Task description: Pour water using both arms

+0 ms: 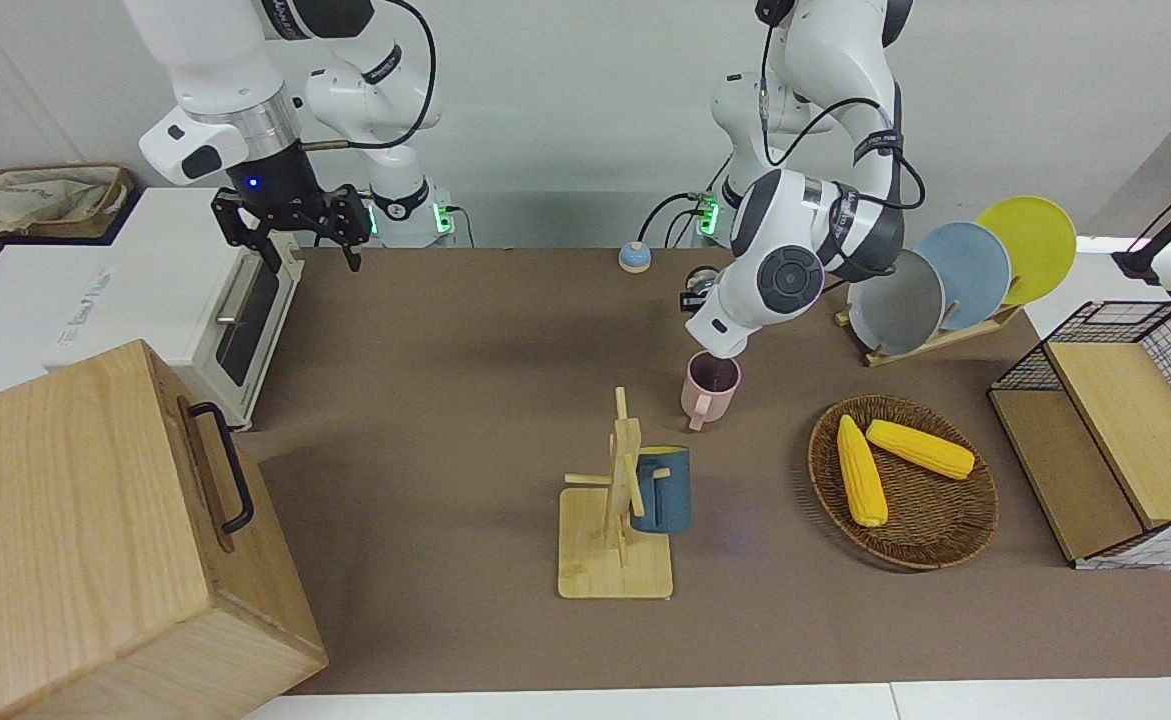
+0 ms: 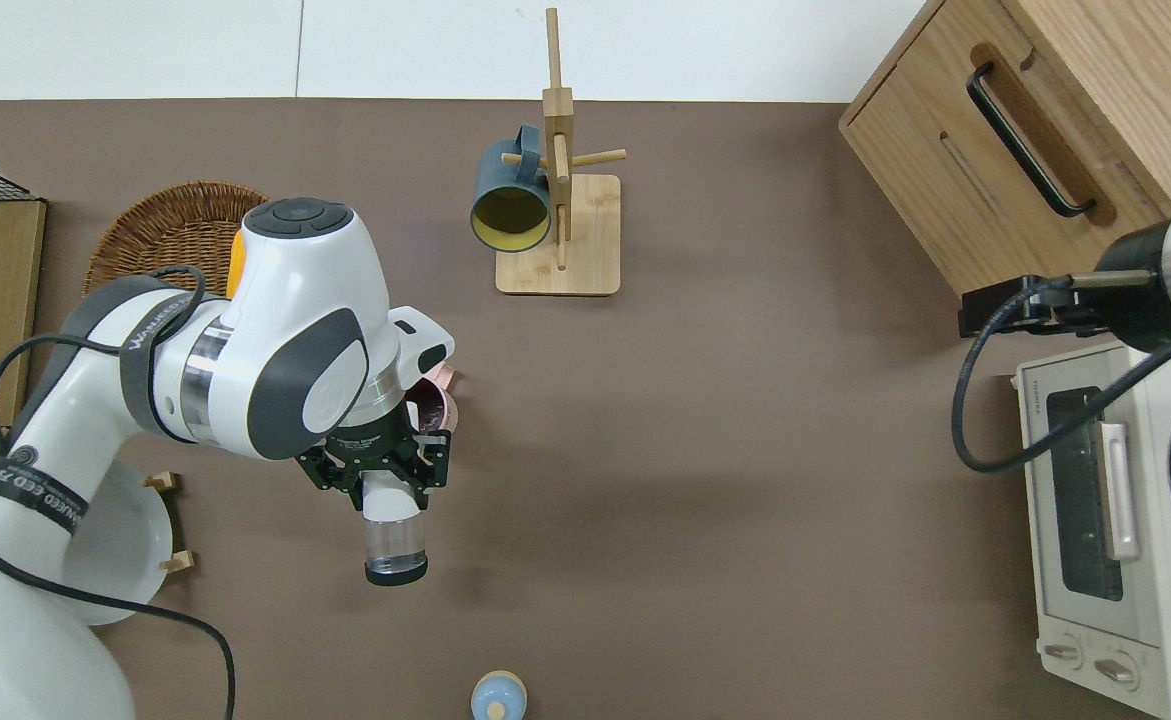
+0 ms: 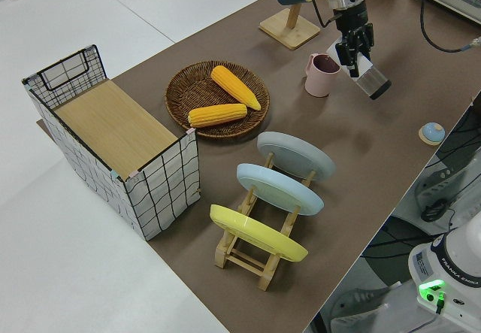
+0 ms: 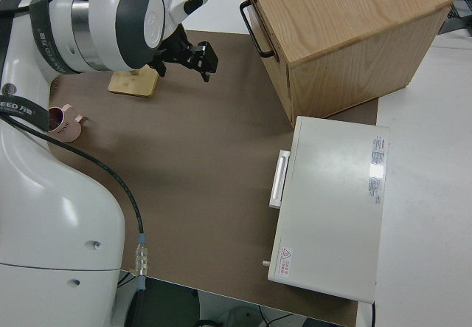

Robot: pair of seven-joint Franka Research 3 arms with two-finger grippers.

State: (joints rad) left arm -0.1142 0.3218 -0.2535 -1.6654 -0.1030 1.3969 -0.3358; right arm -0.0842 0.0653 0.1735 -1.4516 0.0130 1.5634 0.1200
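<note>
My left gripper (image 2: 386,484) is shut on a clear glass (image 2: 395,545) and holds it tilted almost flat over the table, next to a pink mug (image 2: 437,403). The glass's free end points toward the robots, away from the mug. The left side view shows the gripper (image 3: 354,47), the glass (image 3: 371,83) and the mug (image 3: 321,74) close together. In the front view the left arm's wrist hides the glass and hangs just over the mug (image 1: 710,388). My right arm is parked, its gripper (image 1: 290,225) open and empty.
A wooden mug tree (image 2: 558,200) with a dark blue mug (image 2: 510,195) stands farther from the robots. A wicker basket (image 1: 935,505) holds two corn cobs. A plate rack (image 3: 259,261), a wire crate (image 3: 161,190), a wooden box (image 1: 95,520), a toaster oven (image 2: 1105,520) and a small blue bell (image 2: 498,695) ring the table.
</note>
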